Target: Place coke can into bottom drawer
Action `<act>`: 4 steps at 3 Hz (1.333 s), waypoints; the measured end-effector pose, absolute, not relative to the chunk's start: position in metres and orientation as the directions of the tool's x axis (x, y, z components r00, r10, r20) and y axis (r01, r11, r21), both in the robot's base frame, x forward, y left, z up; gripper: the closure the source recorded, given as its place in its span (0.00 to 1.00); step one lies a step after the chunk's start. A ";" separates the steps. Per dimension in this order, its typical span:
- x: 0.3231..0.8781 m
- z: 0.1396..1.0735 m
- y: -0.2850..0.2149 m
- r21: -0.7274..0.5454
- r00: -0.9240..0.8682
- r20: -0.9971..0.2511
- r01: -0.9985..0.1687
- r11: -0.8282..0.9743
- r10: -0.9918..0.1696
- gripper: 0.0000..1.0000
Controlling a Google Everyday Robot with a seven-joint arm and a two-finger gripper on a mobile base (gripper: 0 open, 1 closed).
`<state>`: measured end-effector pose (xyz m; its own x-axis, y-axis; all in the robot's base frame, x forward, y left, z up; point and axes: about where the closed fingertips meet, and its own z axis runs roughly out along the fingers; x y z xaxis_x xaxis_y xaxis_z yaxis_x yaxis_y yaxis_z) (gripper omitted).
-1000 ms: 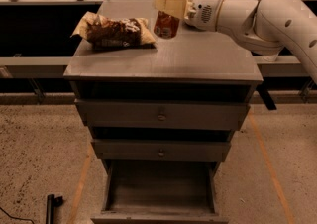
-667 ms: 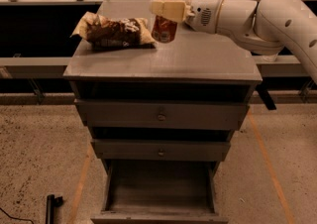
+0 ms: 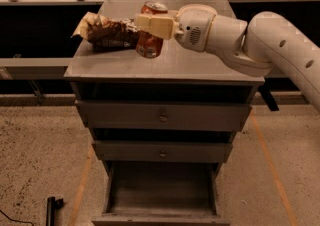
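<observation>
The red coke can [image 3: 149, 45] with its silver top hangs just above the grey cabinet top [image 3: 200, 65], tilted a little. My gripper [image 3: 151, 24] reaches in from the right and is shut on the can's upper half, one cream finger [image 3: 155, 25] crossing its front. Far below, the bottom drawer [image 3: 161, 190] is pulled out, showing a plain grey inside with nothing in it.
A brown and tan chip bag [image 3: 106, 32] lies on the cabinet top just left of the can. Two shut knobbed drawers [image 3: 162, 116] sit above the open one. My white arm [image 3: 280, 50] spans the right side. A small dark object [image 3: 51, 206] lies on the floor at left.
My gripper has carried the can leftward, closer to the chip bag. The camera view has not shifted.
</observation>
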<state>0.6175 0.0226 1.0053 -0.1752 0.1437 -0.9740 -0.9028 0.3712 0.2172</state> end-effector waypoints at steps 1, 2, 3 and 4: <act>0.583 0.992 0.051 0.217 -0.180 -0.973 -0.922 0.319 0.142 1.00; 0.557 0.956 0.066 0.168 -0.154 -0.986 -0.934 0.315 0.071 1.00; 0.535 0.894 0.070 0.109 -0.126 -0.991 -0.948 0.298 -0.038 1.00; 0.535 0.894 0.070 0.109 -0.126 -0.991 -0.948 0.298 -0.038 1.00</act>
<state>0.5345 0.0703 0.8936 -0.1259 -0.0383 -0.9913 -0.9485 0.2975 0.1089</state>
